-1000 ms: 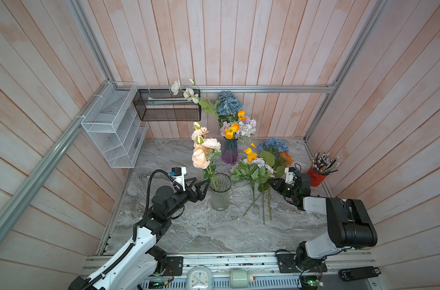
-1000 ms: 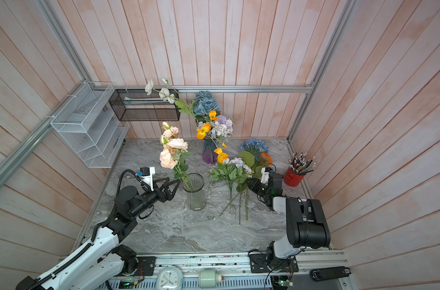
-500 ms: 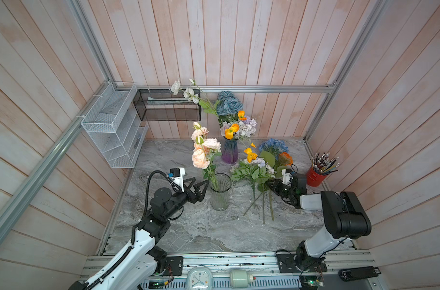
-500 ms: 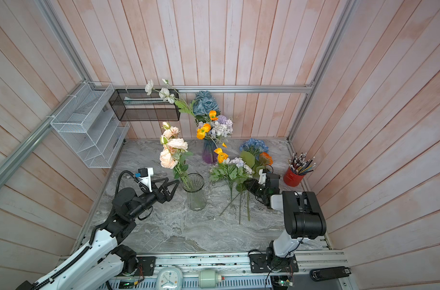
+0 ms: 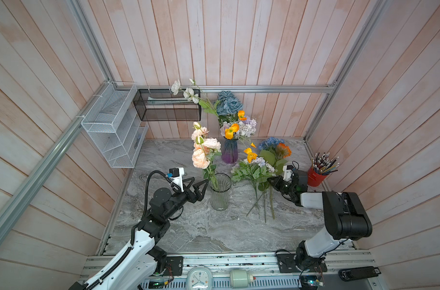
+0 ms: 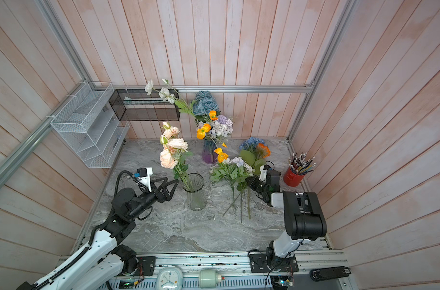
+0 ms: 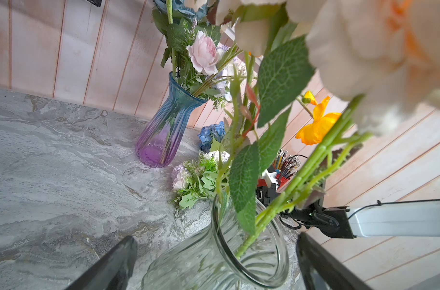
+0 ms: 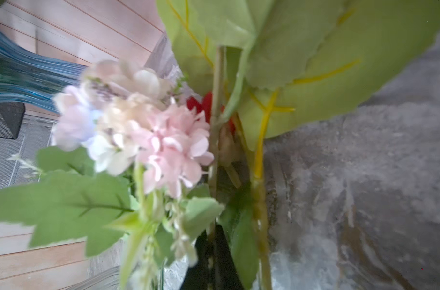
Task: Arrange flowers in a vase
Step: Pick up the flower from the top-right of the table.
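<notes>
Overhead, left gripper [image 5: 200,180] gapes wide beside clear vase [image 5: 220,194] holding peach roses [image 5: 201,155]; right gripper [image 5: 270,180] closed among loose flowers [image 5: 255,173] lying on table [image 5: 188,231], hold on a stem unclear. Left wrist and top views show rose stems inside vase mouth.

Bright, even, soft light, faint shadows; top views sharp w/ bowed edges; right wrist view v. blurred.

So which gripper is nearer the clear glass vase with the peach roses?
Left. The left gripper hangs open just beside the rim of the clear vase. The right gripper is farther off, among the stems of the loose bunch lying flat.
</notes>
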Motion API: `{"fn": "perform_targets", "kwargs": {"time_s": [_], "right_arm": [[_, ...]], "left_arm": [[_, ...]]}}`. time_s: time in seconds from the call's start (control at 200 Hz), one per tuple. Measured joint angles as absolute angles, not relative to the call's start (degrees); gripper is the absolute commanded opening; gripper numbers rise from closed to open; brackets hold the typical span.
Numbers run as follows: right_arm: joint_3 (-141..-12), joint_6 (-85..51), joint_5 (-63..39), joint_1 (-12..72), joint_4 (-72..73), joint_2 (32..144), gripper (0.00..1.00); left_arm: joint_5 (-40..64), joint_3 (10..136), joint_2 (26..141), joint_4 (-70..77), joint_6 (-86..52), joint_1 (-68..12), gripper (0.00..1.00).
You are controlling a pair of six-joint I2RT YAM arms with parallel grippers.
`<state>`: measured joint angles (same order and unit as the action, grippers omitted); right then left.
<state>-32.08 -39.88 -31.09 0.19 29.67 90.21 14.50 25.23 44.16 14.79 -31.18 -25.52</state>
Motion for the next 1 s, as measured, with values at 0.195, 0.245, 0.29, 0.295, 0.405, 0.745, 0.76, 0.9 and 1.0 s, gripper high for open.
{"fn": "perform_targets", "kwargs": {"time_s": [0.195,0.245,0.29,0.295,0.405,0.745,0.76,0.9,1.0], "right_arm": [[-31.88,-36.10,-27.22,0.19,23.79,77.76,0.00],[-31.88,-35.24,-26.11,0.12,22.17,75.09,0.00],[-31.88,-34.30,-24.93,-0.01,20.67,72.82,0.00],[-31.88,-34.28,-24.84,-0.03,20.51,72.66,0.00],[-32.56,-32.56,-22.48,-0.36,16.51,68.27,0.00],[-46.81,-27.03,-20.18,-0.45,6.33,60.77,0.00],[-47.51,-26.85,-20.23,-0.45,5.98,60.49,0.00],[-53.21,-25.89,-21.61,-0.32,3.27,57.98,0.00],[-57.43,-25.65,-23.70,0.58,1.83,56.49,0.00]], "left_arm": [[14.50,25.23,45.58,15.53,-31.09,-25.54,1.00],[14.50,25.23,46.19,15.86,-31.09,-25.52,1.00],[14.50,25.23,46.68,16.08,-31.09,-25.52,1.00],[14.50,25.23,46.70,16.08,-31.09,-25.52,1.00],[14.44,25.23,47.16,16.34,-31.07,-25.52,1.00],[10.33,25.17,44.21,15.03,-29.52,-25.52,1.00],[10.09,25.17,43.99,14.90,-29.39,-25.52,1.00],[10.07,25.15,42.96,13.17,-27.79,-25.52,1.00],[12.16,25.06,42.94,12.01,-26.02,-25.52,1.00]]}}
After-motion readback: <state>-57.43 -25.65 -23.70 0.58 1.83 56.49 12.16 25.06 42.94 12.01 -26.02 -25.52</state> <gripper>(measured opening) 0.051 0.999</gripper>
